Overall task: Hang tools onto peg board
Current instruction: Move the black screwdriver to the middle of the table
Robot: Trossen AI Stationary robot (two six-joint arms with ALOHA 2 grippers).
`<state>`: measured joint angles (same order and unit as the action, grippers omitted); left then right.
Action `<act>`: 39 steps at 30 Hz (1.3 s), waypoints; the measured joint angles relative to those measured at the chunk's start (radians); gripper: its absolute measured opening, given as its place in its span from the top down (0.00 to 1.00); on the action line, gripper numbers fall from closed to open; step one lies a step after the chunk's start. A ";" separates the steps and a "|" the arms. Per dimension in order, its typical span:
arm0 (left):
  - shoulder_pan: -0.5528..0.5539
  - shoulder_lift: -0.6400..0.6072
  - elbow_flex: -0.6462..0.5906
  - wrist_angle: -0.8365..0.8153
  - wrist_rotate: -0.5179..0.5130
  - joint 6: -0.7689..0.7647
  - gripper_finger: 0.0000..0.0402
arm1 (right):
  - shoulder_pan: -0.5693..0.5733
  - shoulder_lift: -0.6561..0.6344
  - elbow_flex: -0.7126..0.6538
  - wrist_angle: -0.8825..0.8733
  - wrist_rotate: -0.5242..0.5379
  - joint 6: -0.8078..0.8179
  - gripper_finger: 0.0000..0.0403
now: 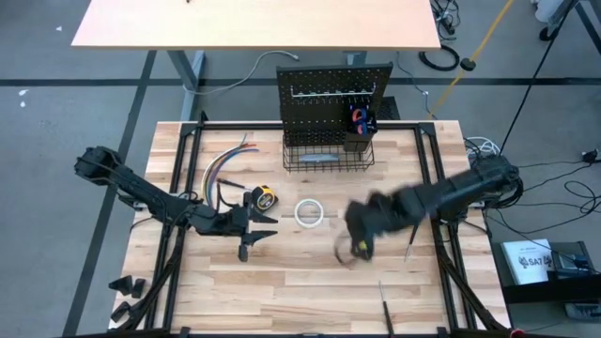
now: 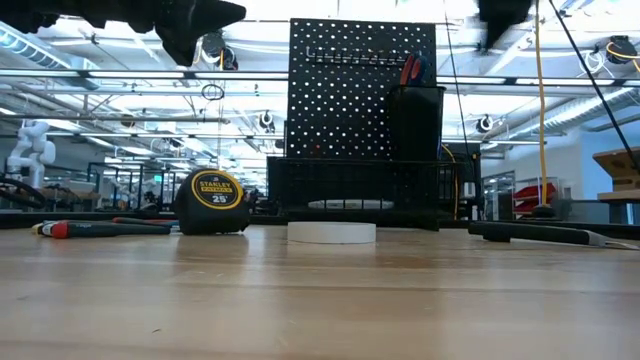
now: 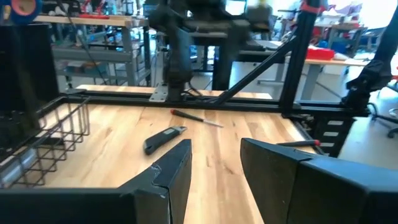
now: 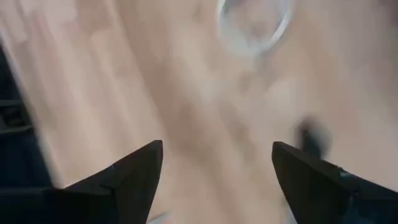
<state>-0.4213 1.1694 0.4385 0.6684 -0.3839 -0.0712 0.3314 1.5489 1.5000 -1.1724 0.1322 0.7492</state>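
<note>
Standing at the far edge of the surface (image 1: 282, 291), beyond both claws, the peg board (image 1: 333, 89) is upright, its basket (image 1: 327, 158) in front. The right claw (image 1: 360, 246) hovers over bare wood, fingers spread wide and empty, a white tape roll (image 1: 310, 212) just beyond it. The left claw (image 1: 252, 237) sits half open, holding nothing, the yellow tape measure (image 1: 264, 198) just beyond it.
</note>
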 joint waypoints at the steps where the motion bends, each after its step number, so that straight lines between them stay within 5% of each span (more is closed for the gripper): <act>1: 0.000 0.000 0.000 0.006 0.009 -0.001 0.64 | 0.042 0.001 -0.013 -0.012 -0.009 0.097 0.27; 9: -0.009 0.000 0.000 0.011 0.017 -0.027 0.64 | 0.353 0.003 -0.154 0.020 -0.162 0.748 0.27; 16: -0.026 0.000 0.000 0.024 0.020 -0.022 0.64 | 0.530 0.023 -0.296 0.252 -0.192 1.083 0.27; 32: -0.026 0.000 0.000 0.049 0.016 0.006 0.64 | 0.571 0.313 -0.331 0.533 -0.427 1.101 0.28; 39: -0.026 0.000 0.000 0.047 0.014 0.006 0.64 | 0.564 0.358 -0.331 0.557 -0.457 1.126 0.38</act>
<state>-0.4473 1.1694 0.4385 0.7155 -0.3694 -0.0654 0.8955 1.9066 1.1690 -0.6159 -0.3248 1.8756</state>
